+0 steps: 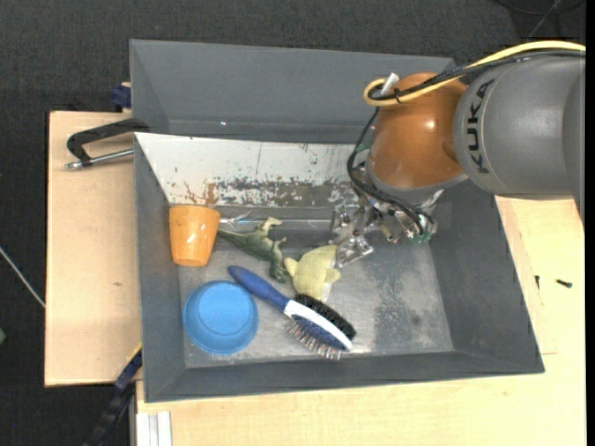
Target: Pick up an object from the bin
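Observation:
My gripper [356, 235] hangs low in the middle of the bin, under the orange wrist cover. Just to its lower left lies a pale yellow lumpy toy [314, 269], close to the fingertips. A green dinosaur figure [258, 244] lies to the left of that toy. A brush with a blue handle and black-and-white bristle head [296, 309] lies slantwise below the yellow toy.
An orange cup [191, 234] lies on its side at the left wall. A blue bowl [221, 318] sits in the front left corner. The bin floor to the right of the gripper is bare metal.

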Robot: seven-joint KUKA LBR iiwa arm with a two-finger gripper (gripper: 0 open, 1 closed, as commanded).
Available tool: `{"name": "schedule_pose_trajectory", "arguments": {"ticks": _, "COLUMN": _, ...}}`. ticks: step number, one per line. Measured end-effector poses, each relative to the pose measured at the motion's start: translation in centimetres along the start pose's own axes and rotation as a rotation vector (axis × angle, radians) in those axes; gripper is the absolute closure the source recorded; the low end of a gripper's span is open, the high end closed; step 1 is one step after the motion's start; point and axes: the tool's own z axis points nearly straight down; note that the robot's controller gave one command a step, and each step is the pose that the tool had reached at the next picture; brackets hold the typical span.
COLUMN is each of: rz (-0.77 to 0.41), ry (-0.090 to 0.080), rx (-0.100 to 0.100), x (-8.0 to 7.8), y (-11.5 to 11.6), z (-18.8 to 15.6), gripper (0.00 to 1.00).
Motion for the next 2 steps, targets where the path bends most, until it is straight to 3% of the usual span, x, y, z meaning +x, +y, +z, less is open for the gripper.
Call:
{"name": "schedule_pose_trajectory", "arguments": {"ticks": 1, "rz": 0.022, "ry": -0.010, "rx": 0.003, "x": 0.0, "y": 1.9, "z": -7.8, "gripper": 1.00}}
{"name": "schedule_pose_trajectory", "arguments": {"ticks": 2, "rz": 0.037, "ry": -0.009, "rx": 0.002, "x": -0.4, "y": 4.3, "z": -13.0, "gripper": 1.00}}
